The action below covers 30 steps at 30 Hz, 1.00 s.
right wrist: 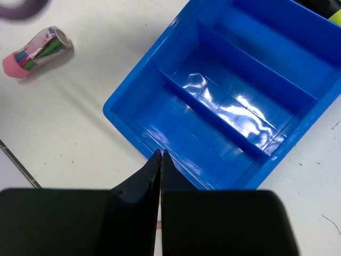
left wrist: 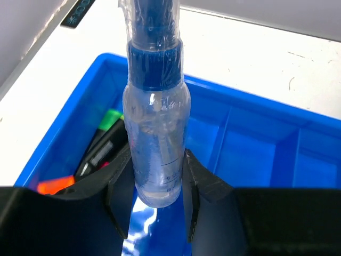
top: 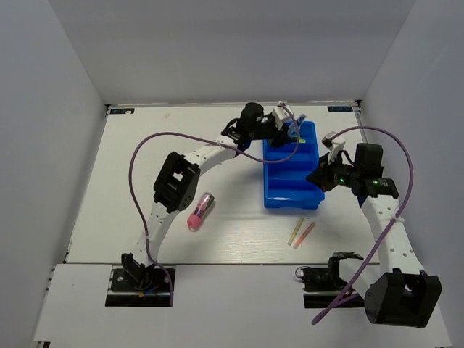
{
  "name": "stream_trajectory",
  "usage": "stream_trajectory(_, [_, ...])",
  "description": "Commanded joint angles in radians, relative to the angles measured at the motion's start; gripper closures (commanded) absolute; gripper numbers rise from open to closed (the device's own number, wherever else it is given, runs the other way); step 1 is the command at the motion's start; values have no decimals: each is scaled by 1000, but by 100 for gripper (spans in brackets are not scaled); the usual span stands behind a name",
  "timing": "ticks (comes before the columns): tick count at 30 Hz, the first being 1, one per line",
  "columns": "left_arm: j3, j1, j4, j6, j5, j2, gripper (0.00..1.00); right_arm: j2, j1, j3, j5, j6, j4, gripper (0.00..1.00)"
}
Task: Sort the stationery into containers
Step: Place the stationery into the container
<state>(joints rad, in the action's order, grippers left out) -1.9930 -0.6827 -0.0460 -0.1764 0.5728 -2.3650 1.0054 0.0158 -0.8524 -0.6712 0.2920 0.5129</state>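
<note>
The blue tray (top: 290,201) stands right of the table's middle. My left gripper (top: 288,133) is over its far end, shut on the clear blue-collared bottle (top: 296,122). In the left wrist view the bottle (left wrist: 157,133) stands between the jaws (left wrist: 154,197) above the tray (left wrist: 64,125); highlighters with a green cap (left wrist: 111,118) and an orange cap (left wrist: 53,185) lie in the compartment to the left. My right gripper (top: 316,178) is shut and empty at the tray's near right side (right wrist: 160,156). The pink-and-silver marker (top: 201,211) lies left of the tray. Thin yellow (top: 296,232) and pink (top: 307,233) pens lie in front of the tray.
White walls close in the table on the left, back and right. In the right wrist view the tray's (right wrist: 250,58) near compartments hold nothing, and the marker (right wrist: 37,50) lies at the upper left. Purple cables loop over both arms.
</note>
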Motion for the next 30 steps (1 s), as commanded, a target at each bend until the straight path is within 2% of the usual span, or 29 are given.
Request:
stream_trajectory(1, [-38,-26,-123,-38,-33,0,100,9,26,12,-48,1,-27,100])
stream_trajectory(9, [-18,-31,-138,-12,-77,-36,98,27,36,3,-67,1,-17,100])
stream_trajectory(10, [-13,-32,-141,-9,-94,-39,87,27,36,1,-67,1,-17,100])
stream_trajectory(12, [-9,-32,-146,-2,-103,-42,84,24,38,3,-70,3,-16,100])
stream_trajectory(13, [-4,-34,-146,0,-120,-43,72,22,38,3,-70,3,-14,100])
stream_trajectory(14, [0,-35,-146,0,-123,-40,64,24,41,6,-71,4,-16,98])
stream_trajectory(15, [0,-35,-146,-3,-132,-42,62,21,41,6,-74,1,-16,90])
stream_trajectory(30, [43,-38,-106,40,-116,-11,58,12,53,7,-54,-2,-24,87])
